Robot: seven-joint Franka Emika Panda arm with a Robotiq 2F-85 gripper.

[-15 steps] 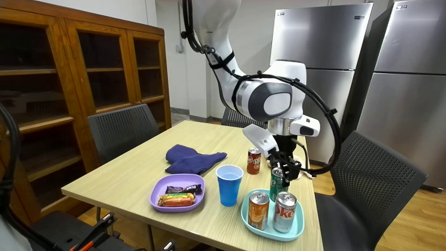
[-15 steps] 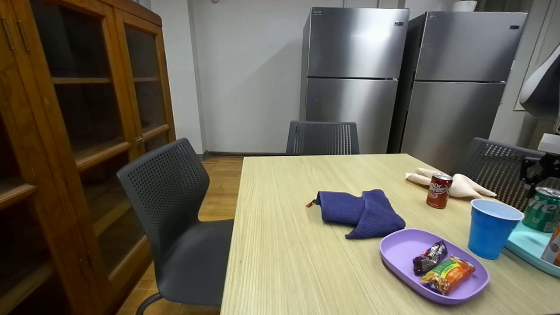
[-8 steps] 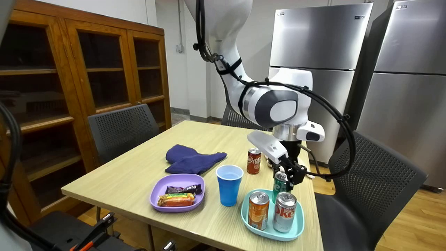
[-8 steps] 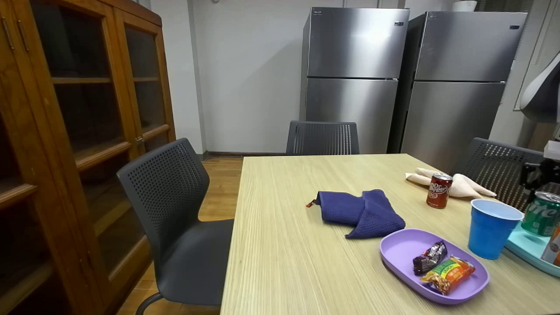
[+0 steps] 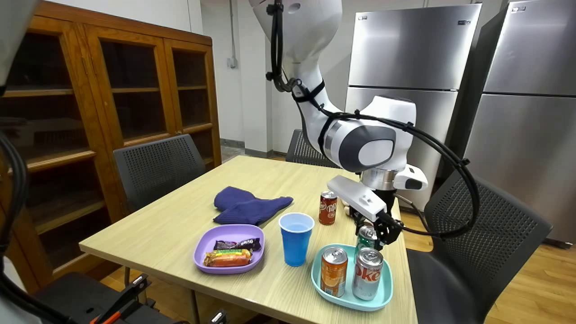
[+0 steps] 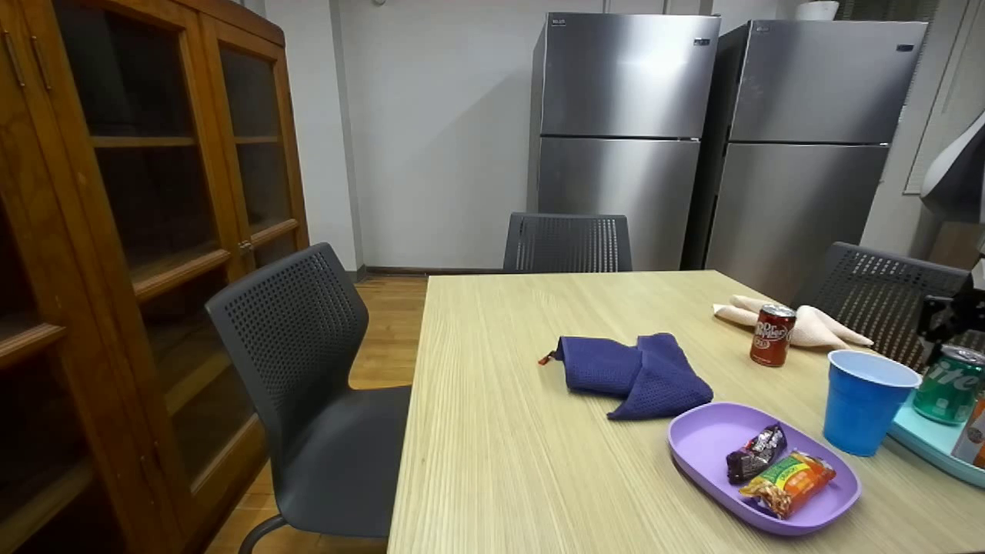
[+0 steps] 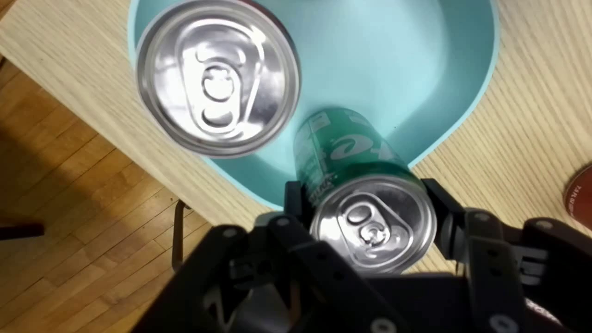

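My gripper is shut on a green soda can, one finger against each side just below the silver lid. In an exterior view the can leans slightly, over the teal tray; I cannot tell whether its base touches the tray floor. Beside it in the tray stands a silver Coke can, whose top is close by in the wrist view. An orange can stands upright next to that one. The green can's lower part is hidden behind the silver can in that exterior view.
Left of the tray is a blue cup, then a purple plate with two wrapped snacks. A Dr Pepper can and a beige cloth sit farther back. A navy cloth lies mid-table. Chairs surround the table.
My gripper and the green can have moved down and a little to the right in an exterior view, closer to the silver can and tray. The other objects have stayed put.
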